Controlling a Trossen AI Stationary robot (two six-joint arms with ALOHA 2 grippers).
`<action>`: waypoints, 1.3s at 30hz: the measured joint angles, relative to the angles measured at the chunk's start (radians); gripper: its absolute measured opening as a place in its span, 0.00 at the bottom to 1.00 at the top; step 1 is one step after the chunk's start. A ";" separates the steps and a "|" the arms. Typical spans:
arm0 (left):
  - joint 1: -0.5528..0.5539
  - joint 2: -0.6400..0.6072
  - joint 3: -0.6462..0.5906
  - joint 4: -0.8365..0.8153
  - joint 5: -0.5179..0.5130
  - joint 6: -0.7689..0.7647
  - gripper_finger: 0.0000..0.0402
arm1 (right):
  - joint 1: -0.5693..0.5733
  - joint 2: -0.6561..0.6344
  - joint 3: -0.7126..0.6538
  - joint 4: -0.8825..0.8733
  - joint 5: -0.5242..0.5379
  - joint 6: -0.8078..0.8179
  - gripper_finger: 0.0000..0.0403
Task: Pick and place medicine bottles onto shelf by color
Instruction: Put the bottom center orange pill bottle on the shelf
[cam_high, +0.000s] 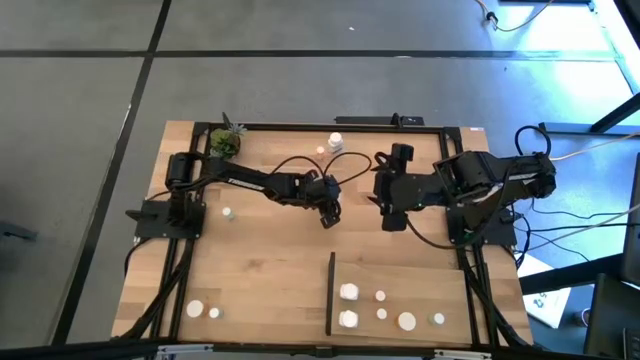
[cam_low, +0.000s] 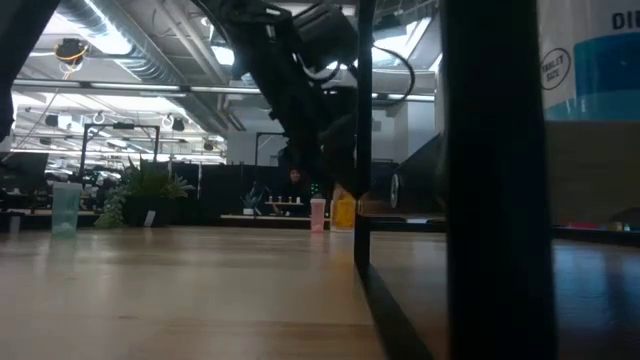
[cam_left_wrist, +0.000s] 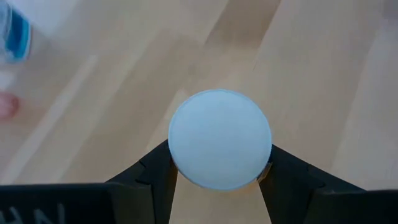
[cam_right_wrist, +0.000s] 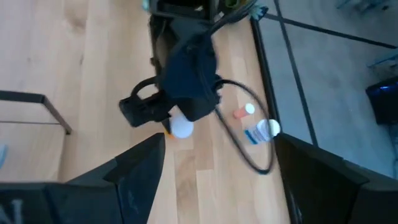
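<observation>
My left gripper (cam_high: 328, 213) hangs over the table's middle, shut on a medicine bottle (cam_left_wrist: 219, 138) whose round white cap faces the wrist camera. The right wrist view shows that bottle (cam_right_wrist: 181, 127) under the left arm. My right gripper (cam_high: 391, 217) hangs open to its right, high over the table, with nothing between its fingers (cam_right_wrist: 134, 165). The shelf (cam_high: 420, 285), a light-wood panel with a black upright strip (cam_high: 331, 293), lies at the near right and bears several bottles (cam_high: 348, 292). More bottles stand on the table at the far middle (cam_high: 336, 142), the left (cam_high: 228, 213) and the near left (cam_high: 196, 309). My left gripper pinches the white-capped bottle between its two fingers, one on each side at the cap's rim (cam_left_wrist: 176, 154). The fingers come slanting down from the table's left. The bottle stands upright in the hold; whether its base touches the table I cannot tell.
A small green potted plant (cam_high: 226, 143) stands at the far left corner. Black cables (cam_high: 300, 165) loop over the far middle of the table. A bottle with a blue label (cam_right_wrist: 267, 129) lies beside a small pink-topped one (cam_right_wrist: 244, 112). Bare wood lies left of the shelf strip.
</observation>
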 joint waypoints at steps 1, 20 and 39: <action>0.000 0.001 -0.003 -0.009 -0.002 0.000 0.45 | 0.000 0.000 -0.002 0.001 0.009 -0.001 0.76; 0.001 0.005 -0.002 -0.003 -0.008 -0.001 0.45 | 0.000 0.003 -0.103 0.031 -0.153 -0.084 0.76; 0.001 0.005 -0.002 -0.002 -0.002 -0.019 0.45 | 0.000 0.003 -0.103 0.038 -0.127 -0.106 0.76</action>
